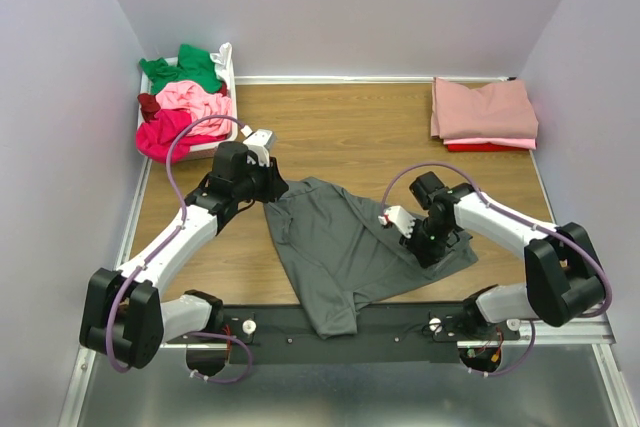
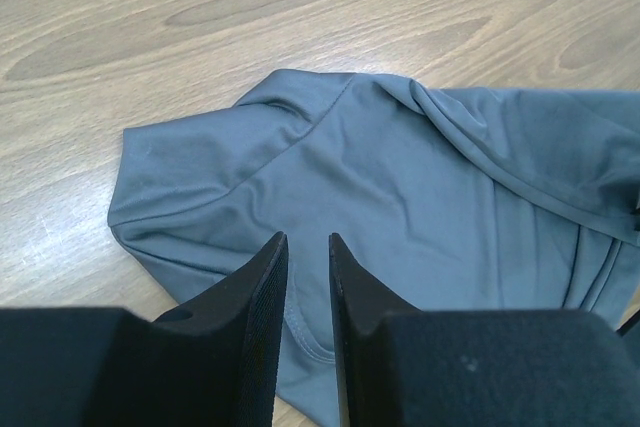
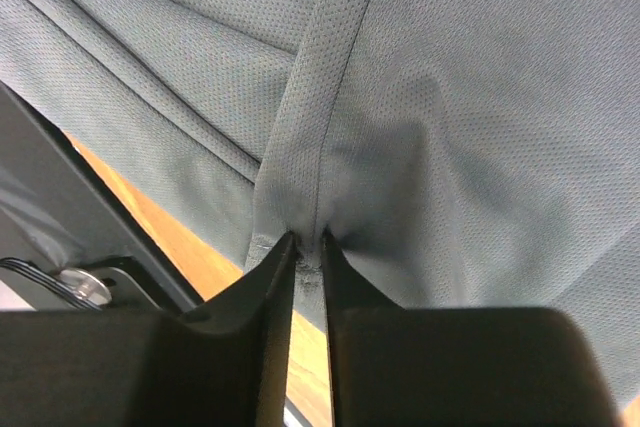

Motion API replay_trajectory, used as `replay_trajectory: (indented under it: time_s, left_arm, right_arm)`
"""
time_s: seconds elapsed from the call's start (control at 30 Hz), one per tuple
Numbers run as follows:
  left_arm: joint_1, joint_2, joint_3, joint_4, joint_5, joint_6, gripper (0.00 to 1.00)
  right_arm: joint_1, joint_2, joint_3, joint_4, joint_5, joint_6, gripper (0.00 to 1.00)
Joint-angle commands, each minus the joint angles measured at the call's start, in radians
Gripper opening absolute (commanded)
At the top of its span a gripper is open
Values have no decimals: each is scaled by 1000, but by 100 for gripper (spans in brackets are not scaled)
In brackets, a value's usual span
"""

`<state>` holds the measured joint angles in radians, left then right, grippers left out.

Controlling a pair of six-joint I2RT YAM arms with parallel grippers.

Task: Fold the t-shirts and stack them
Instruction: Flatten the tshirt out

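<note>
Pinching a seam of the dark grey t-shirt, which lies rumpled at the near middle of the table, the right gripper should, I reckon, pull toward the far side gently while the left gripper, jaws narrow over the far-left corner, empty, hovers above it.

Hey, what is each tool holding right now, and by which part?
The right tool pinches the dark grey t-shirt at its hem, where a seam ends. The left tool holds nothing.
</note>
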<state>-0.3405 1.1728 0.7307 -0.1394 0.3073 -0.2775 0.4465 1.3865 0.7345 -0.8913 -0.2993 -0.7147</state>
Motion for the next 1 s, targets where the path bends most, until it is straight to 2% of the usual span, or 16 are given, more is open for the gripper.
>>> replay_trajectory:
  time_s: [0.0, 0.1, 0.27, 0.43, 0.63, 0.73, 0.97]
  left_arm:
    - [0, 10, -13, 20, 4, 0, 31]
    - [0, 13, -13, 20, 4, 3, 31]
    - [0, 28, -4, 24, -5, 9, 31]
    - [0, 74, 39, 21, -45, 34, 31]
    - [1, 240, 179, -35, -161, 60, 42]
    - [1, 384, 257, -63, -198, 70, 46]
    - [1, 557, 345, -112, -296, 84, 49]
  right_arm:
    - [11, 2, 6, 18, 23, 18, 17]
    - [12, -29, 28, 6, 52, 18, 10]
    - [12, -118, 130, -17, 97, 46, 7]
    - [-2, -124, 213, -17, 130, 54, 5]
    - [-138, -37, 336, 80, 178, 90, 5]
    - [-244, 15, 388, 162, 157, 127, 5]
    - [-281, 71, 379, 219, 63, 172, 5]
